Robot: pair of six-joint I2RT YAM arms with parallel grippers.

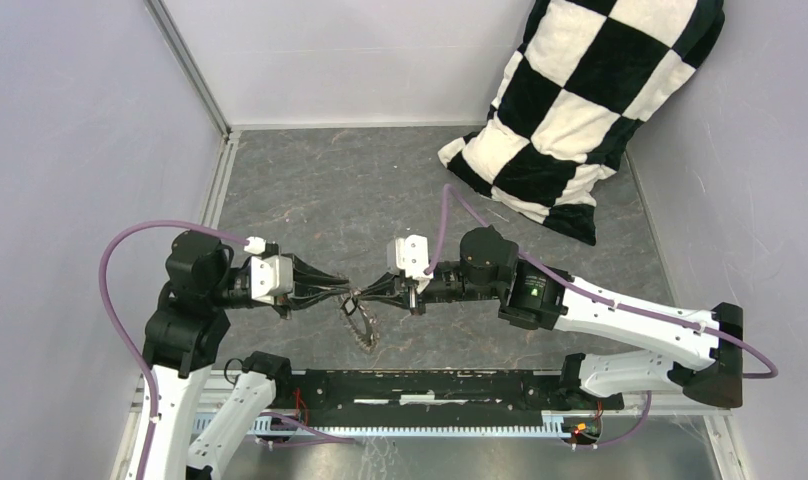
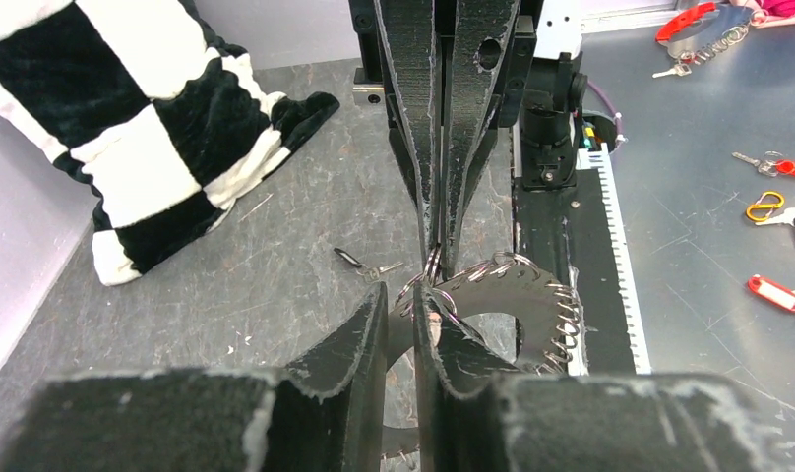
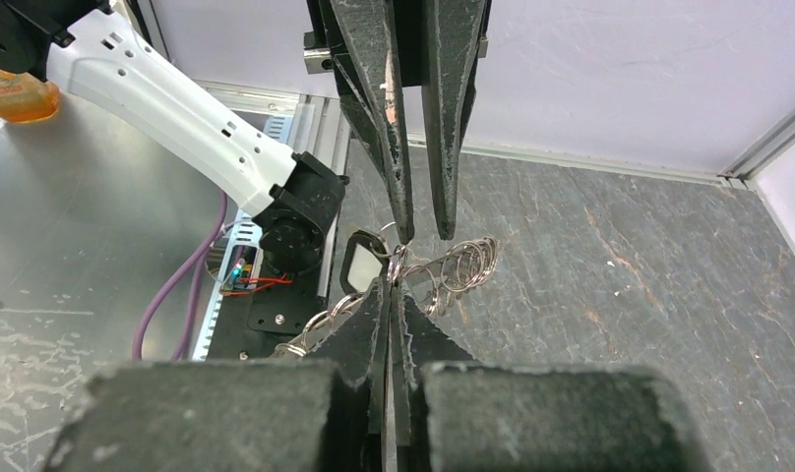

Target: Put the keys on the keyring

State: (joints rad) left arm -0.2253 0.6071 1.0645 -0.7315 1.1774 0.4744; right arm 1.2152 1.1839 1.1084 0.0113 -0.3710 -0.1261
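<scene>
keyring between grippers above table

The left gripper is showing matt black plastic fingers, their edges looking rough and worn pale. Facing it, the right gripper is wearing the same dull black, scuffed along its inner faces. Between the tips the keyring is glinting, with thin bright wire loops around a dark, flat body. Just left of the left gripper's tips, a loose key is showing a black head and a silvery blade. Under both tools the table is looking matt, grey, stone-patterned and scratched. Far beyond the right gripper, a pillow is lying plush and velvety. On the tools' near side, a steel surface is gleaming dully.
</scene>
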